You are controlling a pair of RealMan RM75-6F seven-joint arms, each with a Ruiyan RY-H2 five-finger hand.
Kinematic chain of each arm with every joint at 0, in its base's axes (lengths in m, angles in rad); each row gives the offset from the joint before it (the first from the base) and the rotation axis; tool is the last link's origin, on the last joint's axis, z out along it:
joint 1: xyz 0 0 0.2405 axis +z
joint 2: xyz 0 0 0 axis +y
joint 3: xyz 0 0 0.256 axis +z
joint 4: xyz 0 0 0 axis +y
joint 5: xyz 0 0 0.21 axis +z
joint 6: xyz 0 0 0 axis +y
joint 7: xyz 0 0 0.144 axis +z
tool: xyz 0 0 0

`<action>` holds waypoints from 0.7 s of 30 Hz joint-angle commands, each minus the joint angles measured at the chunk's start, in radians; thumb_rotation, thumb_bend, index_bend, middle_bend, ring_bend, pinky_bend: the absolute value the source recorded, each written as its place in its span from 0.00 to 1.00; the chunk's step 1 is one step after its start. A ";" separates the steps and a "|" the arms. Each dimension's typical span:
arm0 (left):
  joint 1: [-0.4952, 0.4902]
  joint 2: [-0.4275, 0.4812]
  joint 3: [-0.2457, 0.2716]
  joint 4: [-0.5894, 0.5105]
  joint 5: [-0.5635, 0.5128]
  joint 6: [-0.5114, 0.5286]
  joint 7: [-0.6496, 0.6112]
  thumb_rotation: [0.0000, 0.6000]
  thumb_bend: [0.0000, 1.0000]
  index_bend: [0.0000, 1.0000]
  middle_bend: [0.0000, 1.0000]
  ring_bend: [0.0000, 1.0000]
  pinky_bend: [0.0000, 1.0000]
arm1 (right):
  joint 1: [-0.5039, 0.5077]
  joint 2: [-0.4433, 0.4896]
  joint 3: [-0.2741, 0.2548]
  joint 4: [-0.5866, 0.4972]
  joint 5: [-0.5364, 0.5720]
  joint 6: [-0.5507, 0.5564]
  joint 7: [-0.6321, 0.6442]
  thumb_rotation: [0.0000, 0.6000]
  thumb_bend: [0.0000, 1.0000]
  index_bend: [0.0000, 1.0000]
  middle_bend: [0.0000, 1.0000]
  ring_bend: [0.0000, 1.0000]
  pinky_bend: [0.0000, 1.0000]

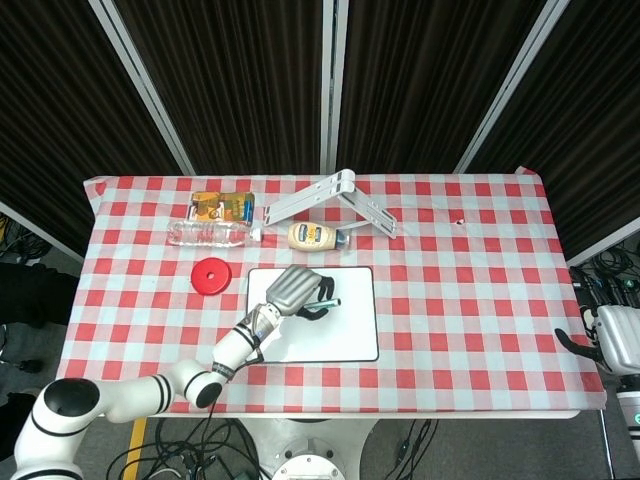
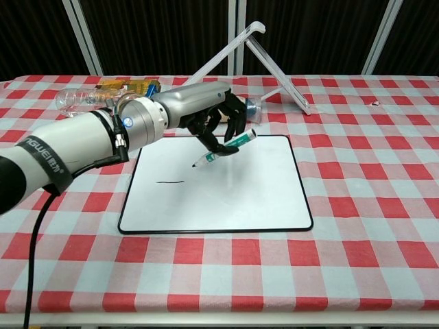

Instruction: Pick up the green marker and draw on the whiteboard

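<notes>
My left hand (image 2: 206,113) holds the green marker (image 2: 226,147) over the middle of the whiteboard (image 2: 226,199). The marker slants down to the left, its dark tip near the board's upper half; I cannot tell whether the tip touches. A short black line (image 2: 170,182) marks the board to the left of the tip. The head view shows the same left hand (image 1: 296,290) with the marker (image 1: 326,303) over the whiteboard (image 1: 345,335). My right hand (image 1: 615,340) hangs off the table's right edge, partly cut off, holding nothing.
Behind the board lie a mayonnaise bottle (image 1: 315,237), a clear water bottle (image 1: 210,233), an orange snack packet (image 1: 223,206) and a white folding stand (image 1: 335,198). A red disc (image 1: 211,275) sits left of the board.
</notes>
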 commanded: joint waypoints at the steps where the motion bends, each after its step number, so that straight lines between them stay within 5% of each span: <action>1: 0.015 0.006 0.015 0.007 -0.014 0.000 0.013 1.00 0.34 0.56 0.59 0.74 0.94 | 0.003 -0.002 0.000 0.001 -0.002 -0.003 -0.002 1.00 0.16 0.00 0.16 0.00 0.00; 21: 0.078 0.049 0.047 -0.092 -0.081 -0.011 0.007 1.00 0.34 0.56 0.59 0.73 0.94 | 0.010 -0.004 0.001 -0.012 -0.005 -0.009 -0.012 1.00 0.16 0.00 0.16 0.00 0.00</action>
